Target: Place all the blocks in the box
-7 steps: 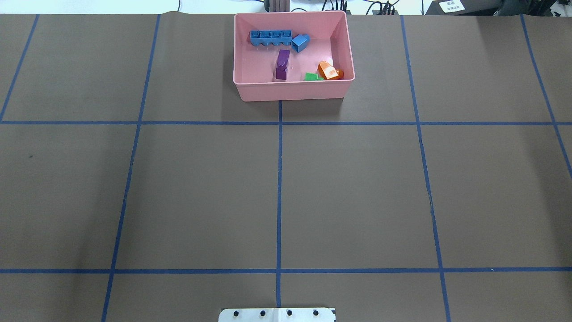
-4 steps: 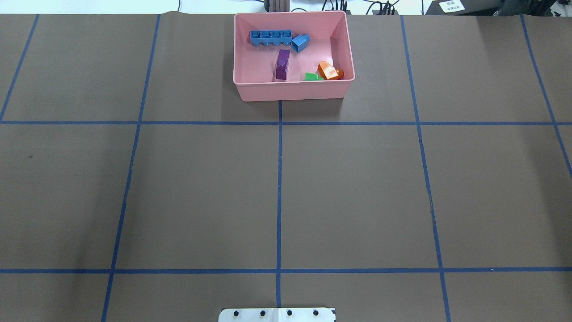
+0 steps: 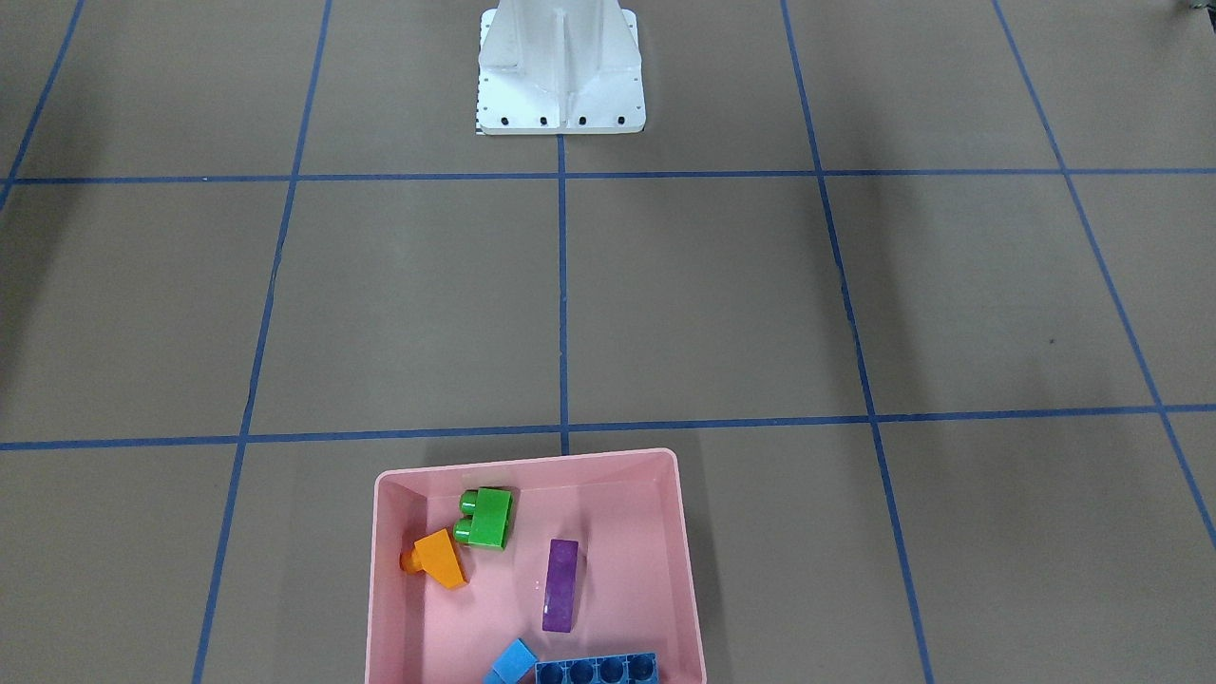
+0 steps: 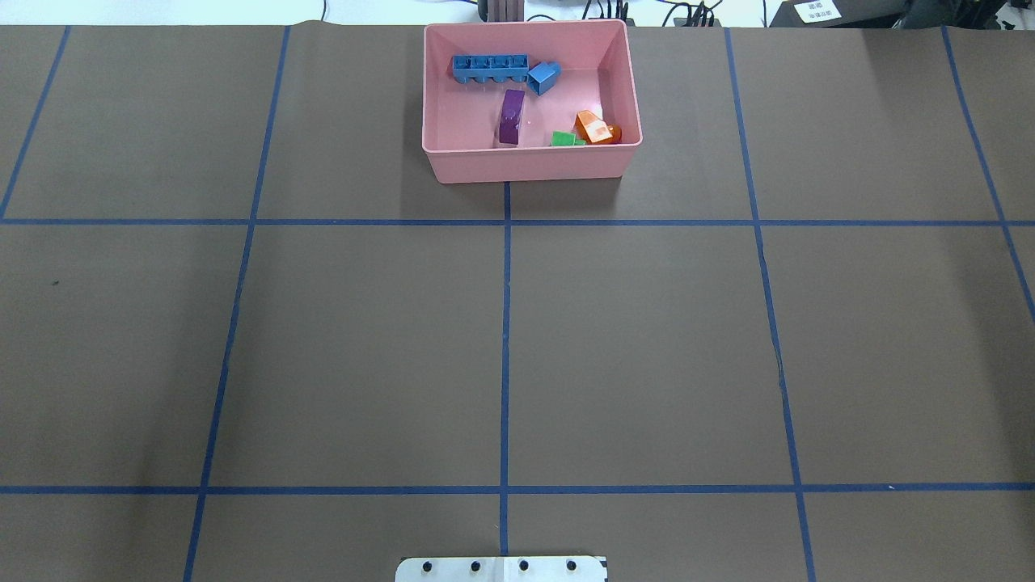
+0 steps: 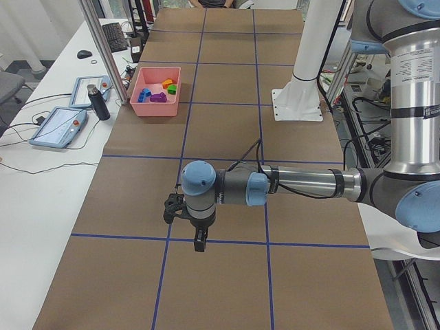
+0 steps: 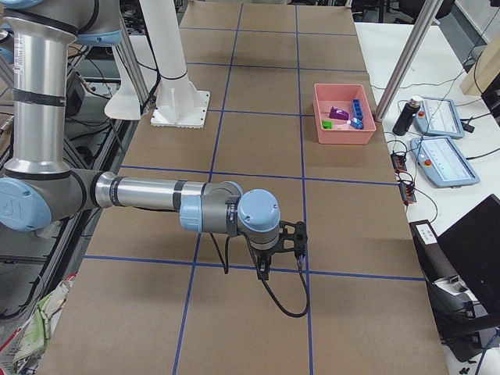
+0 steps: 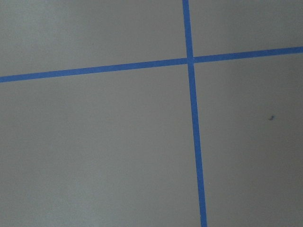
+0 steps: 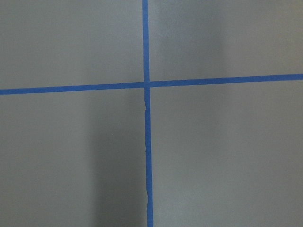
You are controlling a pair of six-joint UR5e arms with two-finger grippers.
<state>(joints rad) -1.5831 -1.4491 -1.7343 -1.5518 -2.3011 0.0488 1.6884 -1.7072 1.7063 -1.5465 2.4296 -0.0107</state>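
Observation:
The pink box stands at the table's far middle and holds all the blocks I can see. Along its back wall lies the long blue block, with the light-blue cube beside it. The purple block is in the middle, and the green block and orange block are at the front right. My left gripper and right gripper hang over bare table far from the box, seen only in the side views; I cannot tell whether they are open or shut.
The white robot base stands at the near table edge. Brown paper with blue tape grid lines covers the table. Tablets and a dark bottle sit on the side desk beyond the box.

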